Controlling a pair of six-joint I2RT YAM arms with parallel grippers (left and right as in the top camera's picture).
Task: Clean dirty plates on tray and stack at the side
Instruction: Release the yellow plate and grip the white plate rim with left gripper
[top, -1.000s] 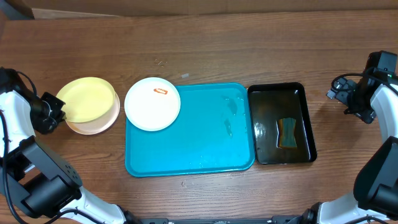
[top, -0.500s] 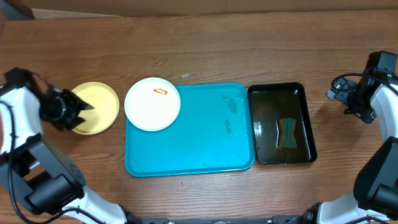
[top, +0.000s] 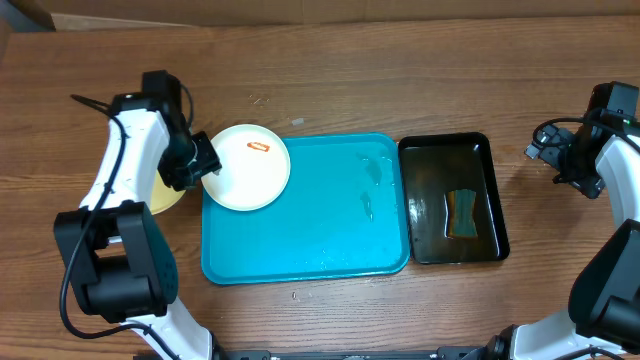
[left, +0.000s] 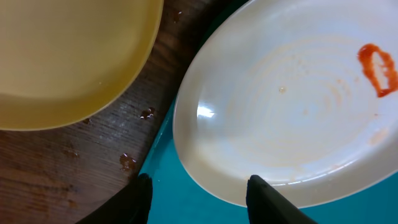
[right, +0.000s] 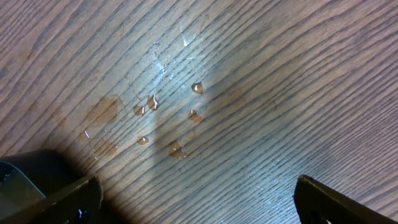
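White plate (left: 292, 106) on the tray's (top: 320, 240) far-left corner lies just ahead of the released left tool (left: 200, 183); arm arches in from the tray's left.

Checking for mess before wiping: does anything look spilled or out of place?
Water drops lie spilled on the wooden table in the right wrist view. The smeared white plate overhangs the far-left corner of the blue tray.

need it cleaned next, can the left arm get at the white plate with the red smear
Probably yes: the left hand hangs open at the rim of the white plate, nothing between.
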